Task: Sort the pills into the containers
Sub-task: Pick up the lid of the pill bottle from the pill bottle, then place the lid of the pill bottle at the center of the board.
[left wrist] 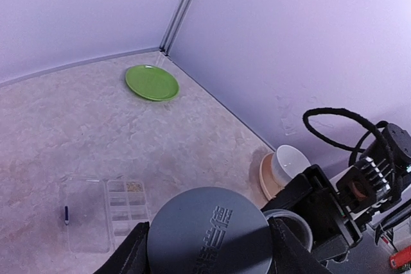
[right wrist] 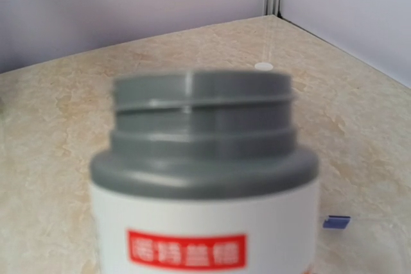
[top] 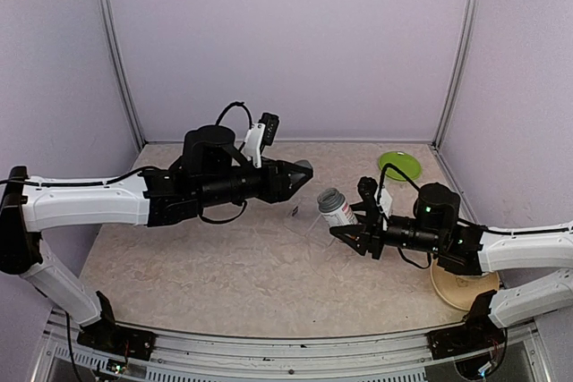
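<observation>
My right claw (top: pixel 351 224) is clenched on the white bottle (top: pixel 335 207), its neck open. My left claw (top: pixel 303 171) grips the grey cap (left wrist: pixel 209 235), held aside for pouring. The clear pill box (left wrist: pixel 87 235) lies open on the tabletop (top: pixel 224 266), its lid beside its compartments (left wrist: pixel 127 205).

table (top: pixel 224 257): beige, marbled with paler veins. walls (top: pixel 286 42): flat lilac. green plate (left wrist: pixel 152 82): bright, plain. bottle (right wrist: pixel 202 222): white body, grey neck, red label with white characters. cap (left wrist: pixel 209 232): grey, raised logo. pill box (left wrist: pixel 83 197): clear. pill (left wrist: pixel 66 214) box latch: dark blue. bowl (left wrist: pixel 289 163): white. tan plate (left wrist: pixel 264 176): plain. arms (top: pixel 81 203): white links, black joints.
</observation>
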{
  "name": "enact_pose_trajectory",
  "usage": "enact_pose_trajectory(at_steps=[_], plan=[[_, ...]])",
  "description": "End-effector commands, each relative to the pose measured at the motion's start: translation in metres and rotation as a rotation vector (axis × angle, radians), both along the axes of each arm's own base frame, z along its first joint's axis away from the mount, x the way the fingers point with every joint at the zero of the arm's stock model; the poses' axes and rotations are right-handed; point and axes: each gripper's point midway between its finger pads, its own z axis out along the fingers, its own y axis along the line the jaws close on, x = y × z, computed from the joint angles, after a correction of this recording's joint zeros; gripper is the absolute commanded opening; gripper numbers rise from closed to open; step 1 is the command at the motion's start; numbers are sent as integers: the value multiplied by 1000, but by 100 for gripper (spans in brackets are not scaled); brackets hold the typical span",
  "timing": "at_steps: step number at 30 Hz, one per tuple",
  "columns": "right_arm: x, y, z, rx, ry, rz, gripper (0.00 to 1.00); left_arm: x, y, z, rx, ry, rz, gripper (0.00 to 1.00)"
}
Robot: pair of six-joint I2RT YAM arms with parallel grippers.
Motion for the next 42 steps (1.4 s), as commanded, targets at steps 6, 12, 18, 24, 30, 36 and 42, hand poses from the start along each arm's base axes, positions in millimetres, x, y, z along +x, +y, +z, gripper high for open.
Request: enact_pose_trajectory(at_steps=[6,12,18,24,30,36,42], plan=[[-1,-7,26,51,-62,-20,27,37,56,-44,118,5,225,36],[-2,-8,29,57,-62,-19,27,51,77,-79,189,18,310,36],[-3,-9,27,60,-58,-17,27,66,95,-124,279,42,383,36],[-3,-10,26,58,-56,-19,27,76,107,-163,326,86,416,35],[-4,-11,24,57,-56,-22,27,85,118,-188,352,118,450,34],[-4,-12,23,57,-56,-23,27,92,130,-215,389,159,482,32],[-4,-12,21,53,-54,-22,27,98,140,-232,415,188,506,32]])
